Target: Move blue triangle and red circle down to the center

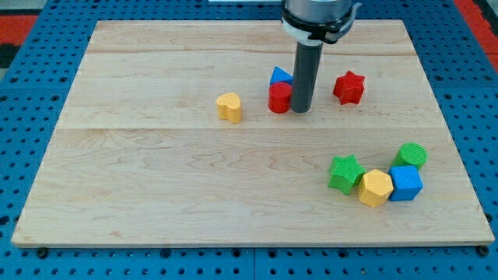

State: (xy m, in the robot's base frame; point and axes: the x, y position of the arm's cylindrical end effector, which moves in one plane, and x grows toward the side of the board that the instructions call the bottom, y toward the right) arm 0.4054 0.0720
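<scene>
The red circle [278, 98] stands on the wooden board [156, 171], a little above the board's middle. The blue triangle [280, 76] sits just behind it, touching it, partly hidden by the rod. My tip [301, 110] rests on the board right against the red circle's right side. The dark rod rises from there to the view's top.
A red star [349, 87] lies to the right of the rod. A yellow heart-like block [229, 106] lies to the left. At the lower right sit a green star [345, 172], a yellow hexagon [375, 187], a blue cube [405, 183] and a green circle [411, 156].
</scene>
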